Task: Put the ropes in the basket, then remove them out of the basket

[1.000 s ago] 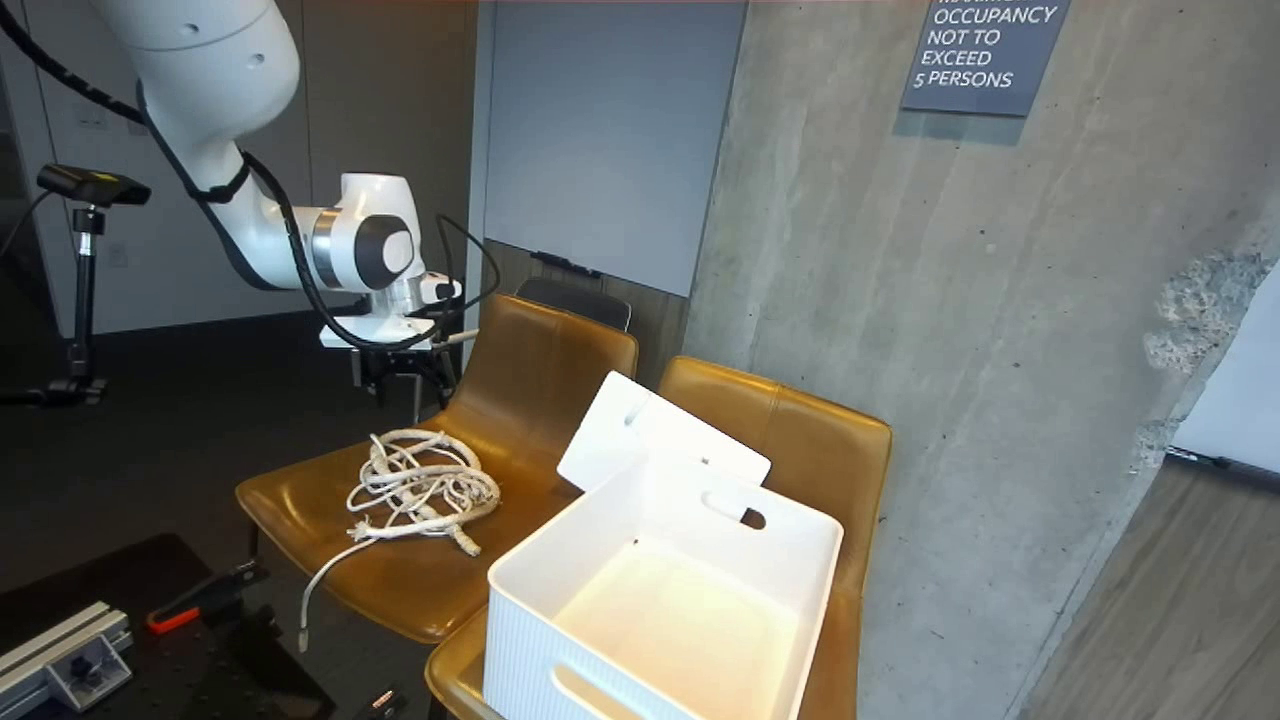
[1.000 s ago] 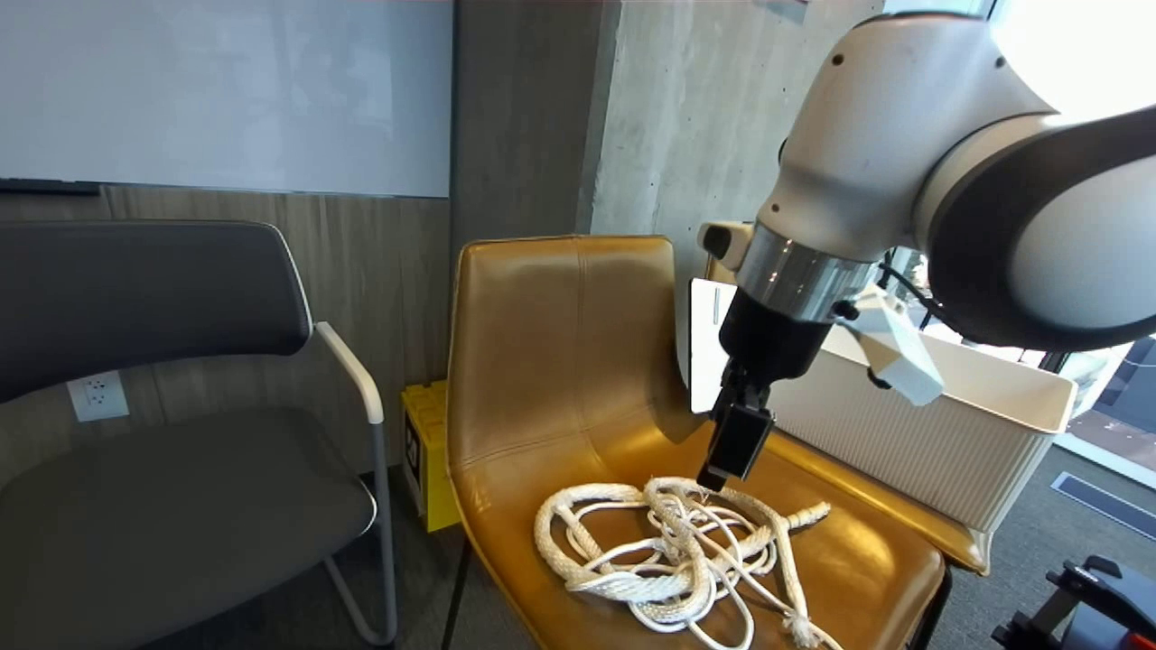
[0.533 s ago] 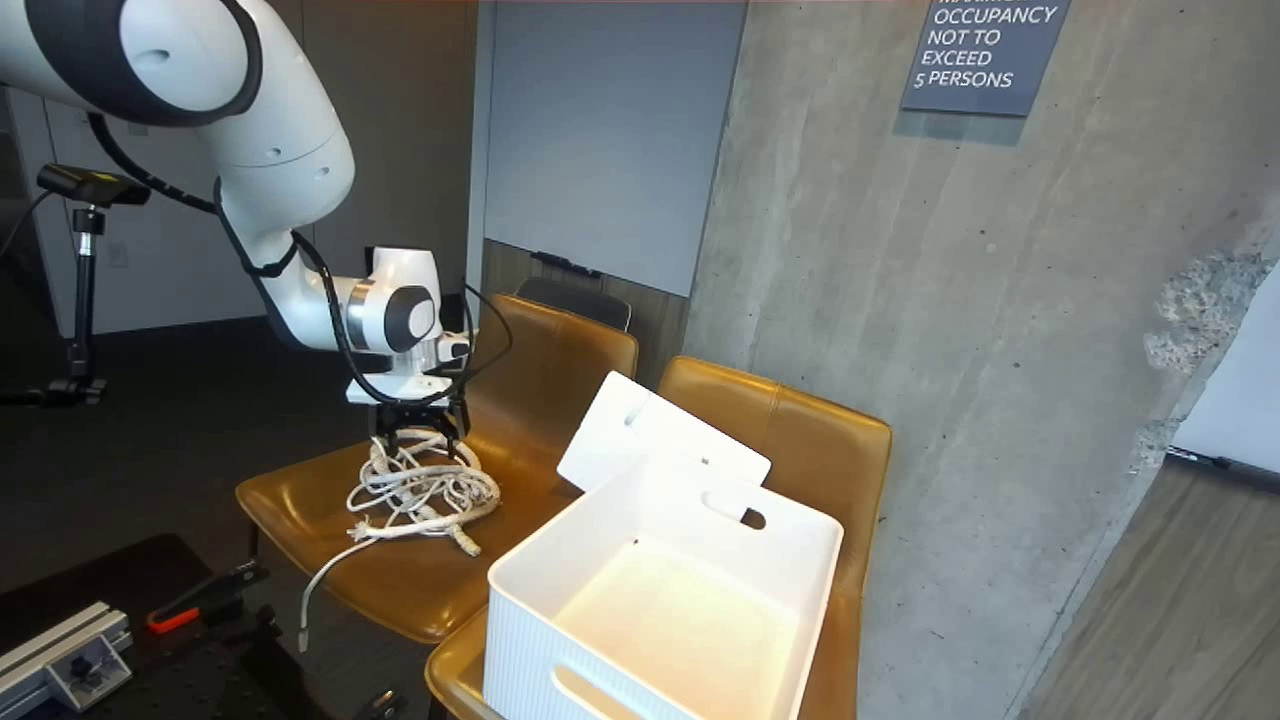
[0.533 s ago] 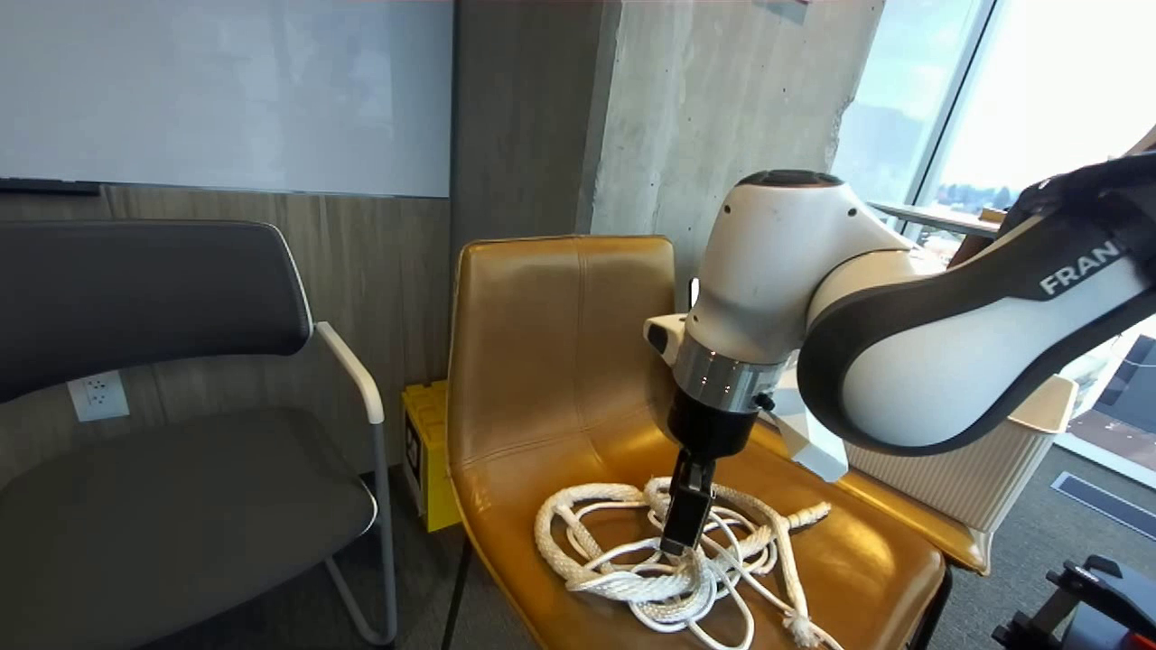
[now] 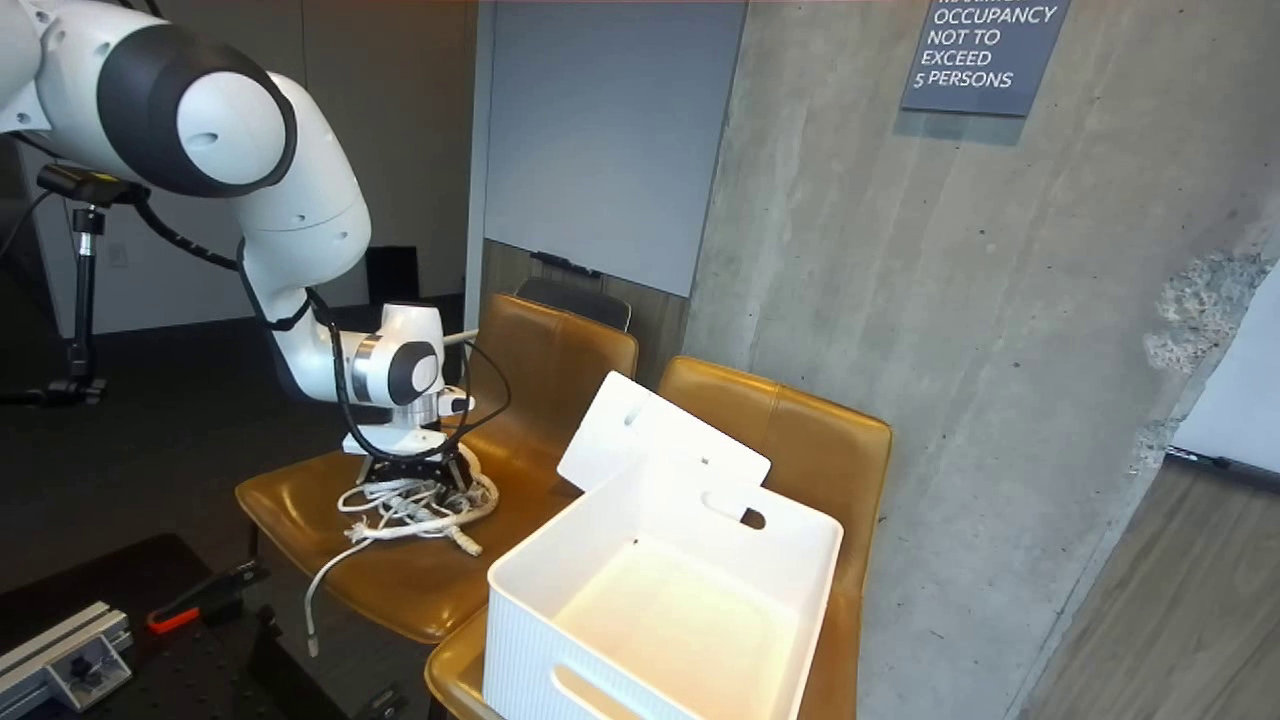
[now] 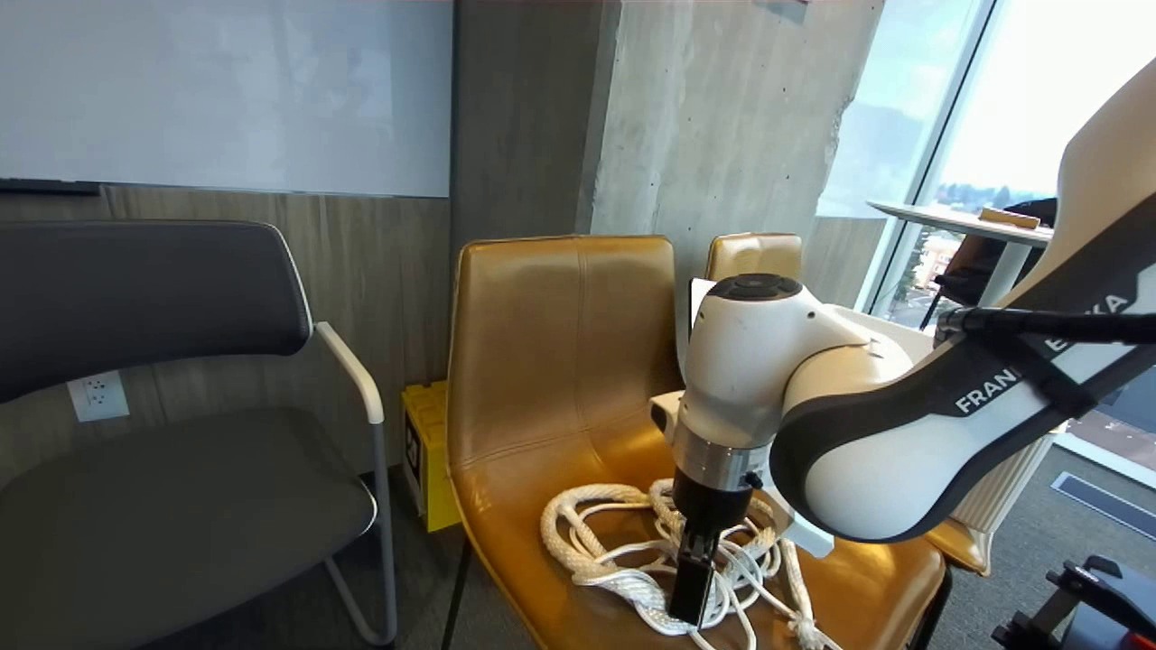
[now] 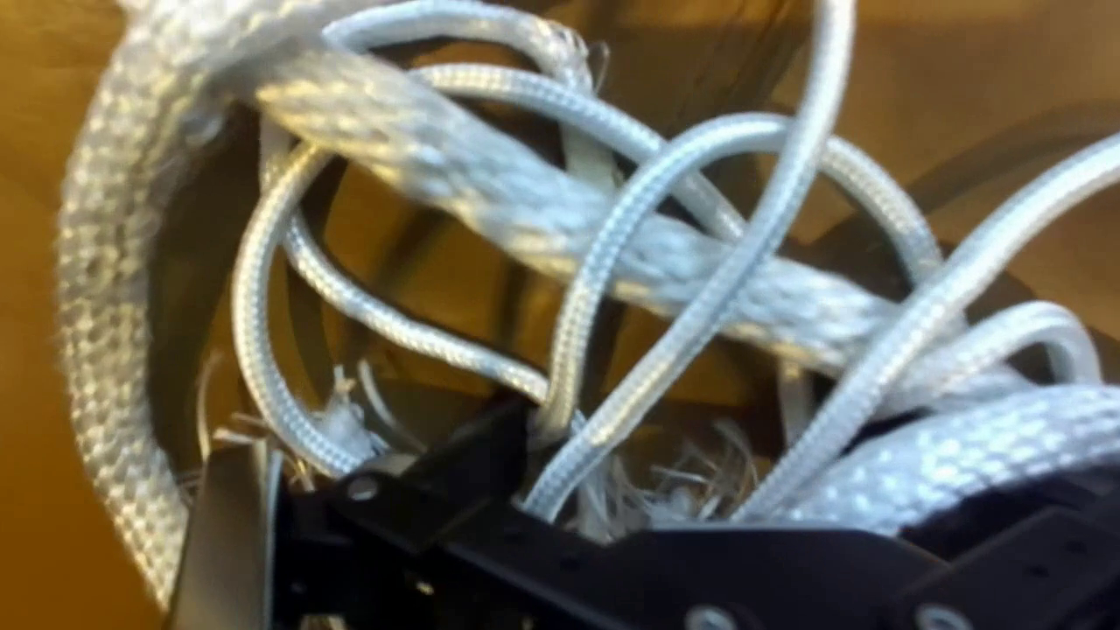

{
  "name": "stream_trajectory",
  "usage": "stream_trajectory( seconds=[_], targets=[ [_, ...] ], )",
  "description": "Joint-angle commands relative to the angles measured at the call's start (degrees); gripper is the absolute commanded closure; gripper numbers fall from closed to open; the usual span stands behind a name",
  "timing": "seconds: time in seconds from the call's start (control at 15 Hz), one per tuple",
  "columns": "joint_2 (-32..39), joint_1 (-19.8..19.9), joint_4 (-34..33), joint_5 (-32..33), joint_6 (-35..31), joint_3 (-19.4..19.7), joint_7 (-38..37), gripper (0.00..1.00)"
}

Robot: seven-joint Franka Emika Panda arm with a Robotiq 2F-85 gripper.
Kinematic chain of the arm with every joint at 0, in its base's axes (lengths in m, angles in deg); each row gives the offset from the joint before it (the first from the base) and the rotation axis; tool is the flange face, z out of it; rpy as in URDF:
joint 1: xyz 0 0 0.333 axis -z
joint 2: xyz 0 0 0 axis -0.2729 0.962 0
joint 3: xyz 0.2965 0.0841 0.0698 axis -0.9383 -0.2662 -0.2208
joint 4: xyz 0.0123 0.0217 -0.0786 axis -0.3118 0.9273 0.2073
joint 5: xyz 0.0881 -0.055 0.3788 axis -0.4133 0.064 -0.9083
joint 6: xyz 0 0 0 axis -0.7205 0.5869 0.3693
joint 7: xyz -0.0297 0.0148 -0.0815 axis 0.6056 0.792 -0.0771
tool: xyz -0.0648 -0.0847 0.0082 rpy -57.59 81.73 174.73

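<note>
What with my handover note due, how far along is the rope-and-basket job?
Done: apparently nothing; the ropes lie mostly on a brown chair, none showing in the basket.
In hand: the gripper sits among them, jaws open, so apparently no grip yet.
Left, it seems: gripping, then lifting them into the basket.

The ropes are off-white, their thick lengths in a coarse braid, their thin ones in a finer weave. The basket is white, finely ribbed outside and creamier across its inner floor; its flap white. The end effector is black, the arm white with black sections. Both chairs are caramel brown, the armchair charcoal with a cream armrest, the box yellow. The concrete wall is mottled grey, the sign slate with white capitals.
</note>
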Motion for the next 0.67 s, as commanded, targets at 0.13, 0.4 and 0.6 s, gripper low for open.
stream_trajectory(
  seconds=[0.13, 0.4, 0.6],
  targets=[
    [0.73, -1.12, 2.76, -3.36, 0.80, 0.33, -1.05, 0.39],
    [-3.50, -2.34, 6.14, -4.40, 1.03, 0.33, -2.49, 0.70],
    [-7.33, -2.94, 9.42, -4.47, 1.10, 0.14, -3.80, 0.94]
  ],
)
